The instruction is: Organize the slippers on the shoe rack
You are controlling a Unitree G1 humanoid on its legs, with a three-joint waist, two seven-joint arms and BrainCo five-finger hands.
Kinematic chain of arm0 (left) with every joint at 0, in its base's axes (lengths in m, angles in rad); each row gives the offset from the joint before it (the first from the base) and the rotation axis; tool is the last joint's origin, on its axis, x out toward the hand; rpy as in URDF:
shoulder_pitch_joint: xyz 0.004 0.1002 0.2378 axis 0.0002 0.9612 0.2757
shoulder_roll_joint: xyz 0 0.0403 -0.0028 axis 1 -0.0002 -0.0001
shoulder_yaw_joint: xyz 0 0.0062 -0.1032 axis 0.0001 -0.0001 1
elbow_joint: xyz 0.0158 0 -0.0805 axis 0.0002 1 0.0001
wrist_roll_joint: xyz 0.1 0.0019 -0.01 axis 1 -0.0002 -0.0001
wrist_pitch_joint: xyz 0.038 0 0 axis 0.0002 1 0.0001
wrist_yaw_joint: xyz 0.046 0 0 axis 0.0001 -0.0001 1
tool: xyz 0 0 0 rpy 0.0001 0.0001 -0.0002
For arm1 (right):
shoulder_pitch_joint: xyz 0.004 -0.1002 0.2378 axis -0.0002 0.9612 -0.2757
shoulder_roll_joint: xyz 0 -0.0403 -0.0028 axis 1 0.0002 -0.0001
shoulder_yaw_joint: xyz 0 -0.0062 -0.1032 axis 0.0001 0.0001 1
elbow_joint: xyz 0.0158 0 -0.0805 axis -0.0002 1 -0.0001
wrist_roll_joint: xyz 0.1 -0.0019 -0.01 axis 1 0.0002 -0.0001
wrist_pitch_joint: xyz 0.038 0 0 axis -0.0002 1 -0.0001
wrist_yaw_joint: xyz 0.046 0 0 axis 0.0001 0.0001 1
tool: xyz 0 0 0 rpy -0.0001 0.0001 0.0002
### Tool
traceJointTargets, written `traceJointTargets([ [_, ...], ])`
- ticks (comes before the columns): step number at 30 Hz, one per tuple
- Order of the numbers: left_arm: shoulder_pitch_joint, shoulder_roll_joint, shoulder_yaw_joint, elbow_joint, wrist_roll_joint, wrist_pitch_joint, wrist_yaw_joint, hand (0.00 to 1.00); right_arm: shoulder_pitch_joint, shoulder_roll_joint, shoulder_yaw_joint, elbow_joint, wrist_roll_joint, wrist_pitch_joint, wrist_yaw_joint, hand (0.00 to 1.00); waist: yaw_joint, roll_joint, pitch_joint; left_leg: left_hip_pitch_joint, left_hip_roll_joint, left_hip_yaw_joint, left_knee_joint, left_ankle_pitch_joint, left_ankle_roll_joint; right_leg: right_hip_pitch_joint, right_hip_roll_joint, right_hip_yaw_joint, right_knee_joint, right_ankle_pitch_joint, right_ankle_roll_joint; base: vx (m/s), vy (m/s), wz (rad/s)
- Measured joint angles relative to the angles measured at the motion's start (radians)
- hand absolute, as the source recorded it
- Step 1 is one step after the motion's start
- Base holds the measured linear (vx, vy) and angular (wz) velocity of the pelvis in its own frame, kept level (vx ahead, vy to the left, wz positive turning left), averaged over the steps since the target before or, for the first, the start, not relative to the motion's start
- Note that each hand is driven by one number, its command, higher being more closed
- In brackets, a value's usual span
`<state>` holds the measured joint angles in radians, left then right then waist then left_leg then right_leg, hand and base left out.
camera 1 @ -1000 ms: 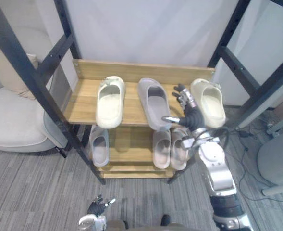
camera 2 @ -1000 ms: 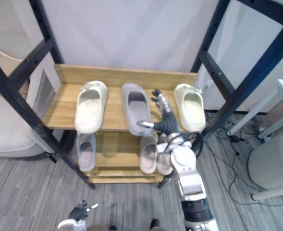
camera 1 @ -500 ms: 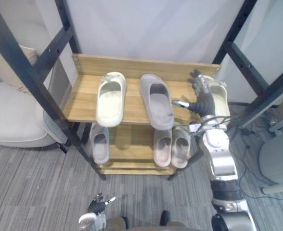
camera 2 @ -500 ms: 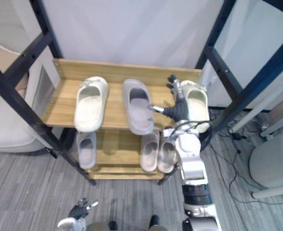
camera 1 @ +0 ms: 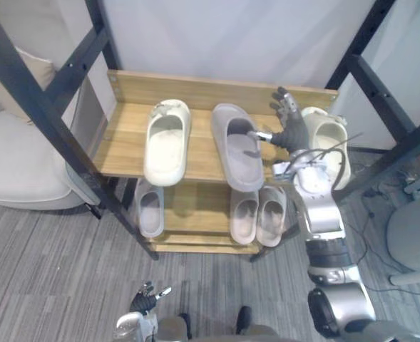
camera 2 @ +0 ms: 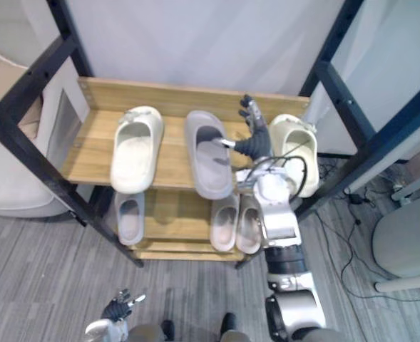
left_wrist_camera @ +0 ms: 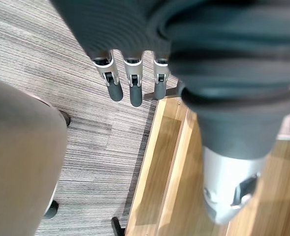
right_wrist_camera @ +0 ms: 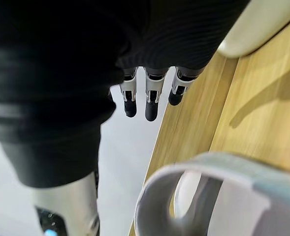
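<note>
On the wooden shoe rack's top shelf (camera 1: pixel 124 146) lie a cream slipper (camera 1: pixel 165 142) on the left, a grey slipper (camera 1: pixel 237 146) in the middle and a second cream slipper (camera 1: pixel 331 139) on the right. My right hand (camera 1: pixel 289 130) hovers open over the shelf between the grey slipper and the right cream one, its thumb by the grey slipper's strap. In the right wrist view its straight fingers (right_wrist_camera: pixel 147 101) point past the grey slipper (right_wrist_camera: pixel 204 196) toward the shelf's back. My left hand (camera 1: pixel 144 299) hangs open low over the floor, holding nothing.
The lower shelf holds a grey slipper (camera 1: pixel 150 210) at left and a pale pair (camera 1: pixel 257 214) at right. Black slanted frame posts (camera 1: pixel 35 100) flank the rack. A cream armchair (camera 1: pixel 17 164) stands at left, a pale stool (camera 1: pixel 413 231) at right.
My right hand has reached deeper over the top shelf between the grey and right cream slippers. The head camera has shifted slightly.
</note>
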<state>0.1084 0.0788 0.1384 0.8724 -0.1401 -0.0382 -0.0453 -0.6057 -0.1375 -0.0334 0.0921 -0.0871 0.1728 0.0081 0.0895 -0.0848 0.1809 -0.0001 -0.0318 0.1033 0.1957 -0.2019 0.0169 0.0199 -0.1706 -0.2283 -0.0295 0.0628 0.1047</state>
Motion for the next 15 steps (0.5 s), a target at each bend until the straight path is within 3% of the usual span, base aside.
traceJointTargets([
  [5, -0.007, 0.001, 0.001, -0.018, -0.011, -0.001, 0.0, 0.0, -0.073, 0.001, 0.008, 0.089, -0.03, 0.026, 0.022, 0.0, 0.023, -0.012, 0.02, -0.002, 0.003, -0.001, -0.002, 0.0, 0.0, 0.002, 0.004, 0.001, -0.008, 0.006, -0.005, 0.0, 0.0, 0.0],
  [15, -0.009, 0.006, 0.001, -0.032, -0.039, 0.002, 0.001, 0.0, -0.103, 0.009, -0.007, 0.131, -0.071, 0.063, 0.014, 0.0, 0.027, -0.02, 0.031, -0.002, 0.005, 0.0, -0.007, 0.0, 0.0, -0.001, 0.006, 0.005, -0.009, 0.006, -0.005, 0.0, 0.0, 0.0],
])
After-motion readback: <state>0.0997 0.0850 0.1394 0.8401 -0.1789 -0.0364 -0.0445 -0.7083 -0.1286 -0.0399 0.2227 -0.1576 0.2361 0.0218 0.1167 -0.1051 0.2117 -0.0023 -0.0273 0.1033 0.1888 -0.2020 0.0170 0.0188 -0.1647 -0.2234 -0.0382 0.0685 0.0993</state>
